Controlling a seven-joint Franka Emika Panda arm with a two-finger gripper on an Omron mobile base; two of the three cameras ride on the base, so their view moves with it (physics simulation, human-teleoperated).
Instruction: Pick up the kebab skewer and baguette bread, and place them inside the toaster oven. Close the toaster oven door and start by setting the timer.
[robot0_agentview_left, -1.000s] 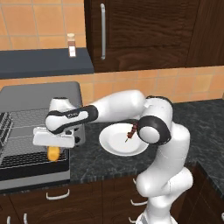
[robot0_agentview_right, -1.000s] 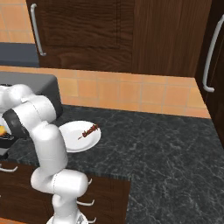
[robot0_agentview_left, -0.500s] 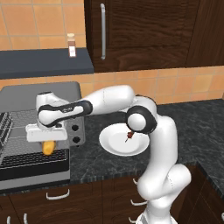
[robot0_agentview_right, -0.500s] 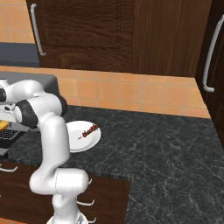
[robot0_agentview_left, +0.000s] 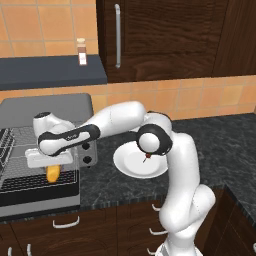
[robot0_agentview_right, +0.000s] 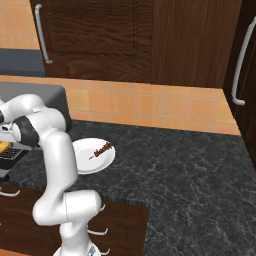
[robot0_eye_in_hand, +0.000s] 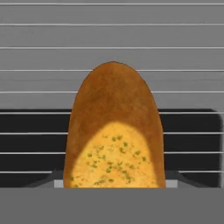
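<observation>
Compared with the view one second earlier, the arm has shifted slightly farther left, carrying the gripper and the baguette bread a little farther over the wire rack of the toaster oven. The plate and the skewer have not shifted.

The gripper is closed on the baguette bread, which hangs lengthwise beneath the hand with its lower end just above the rack; whether it touches the wires cannot be told. In the hand view the loaf stands between the camera and the rack's horizontal wires, brown at its far end and golden with green flecks nearer the camera.

The toaster oven door lies open, folded down flat in front of the cavity. Two black knobs show on the oven's right face, beside the forearm.

The white plate rests on the dark speckled counter just right of the oven. It holds the kebab skewer, lying diagonally across the dish with its red-brown chunks toward the upper right in the right base view; in the left base view the elbow covers most of it.

A small bottle stands on the dark shelf above the oven.
</observation>
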